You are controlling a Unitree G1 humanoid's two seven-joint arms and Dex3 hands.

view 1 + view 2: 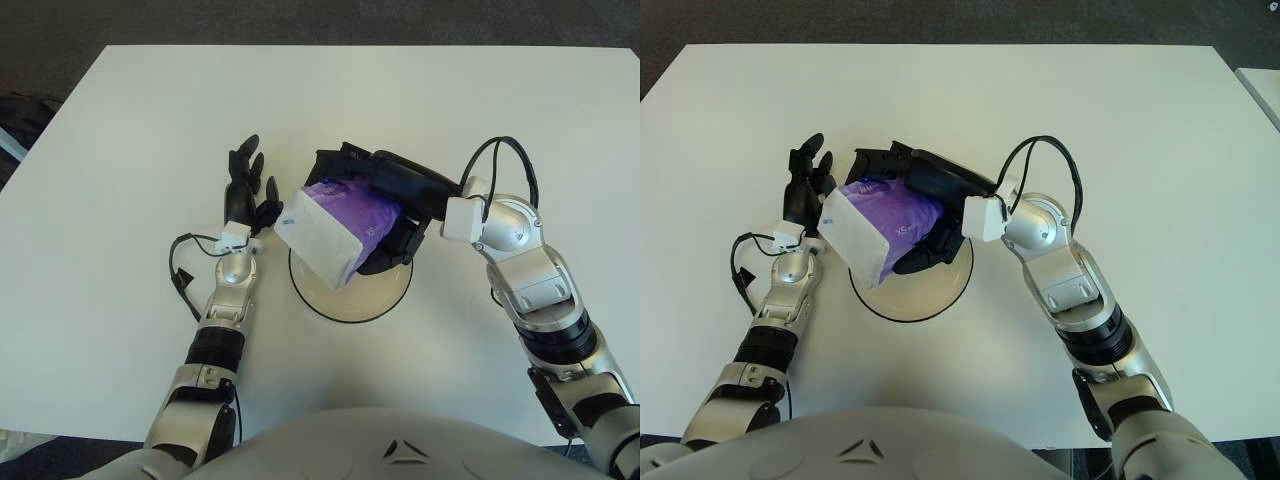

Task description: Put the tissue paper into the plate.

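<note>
A white table [120, 150] carries a cream plate [350, 295]. The right robot hand [385, 195] is clamped on the purple tissue pack [335, 230], over the plate's 12 o'clock rim. The left robot hand [245, 190], fingers spread, shows at the pack's 9 o'clock.

This looks like a lab or test room rather than a home. A plain white bench [420, 110] fills most of the view, bare apart from a single round plate [350, 295], and it stands on dark grey carpet-like floor [300, 20]. Loose black cables [505, 150] run exposed along the robot's arms, and some dark gear shows at the far left edge.
</note>
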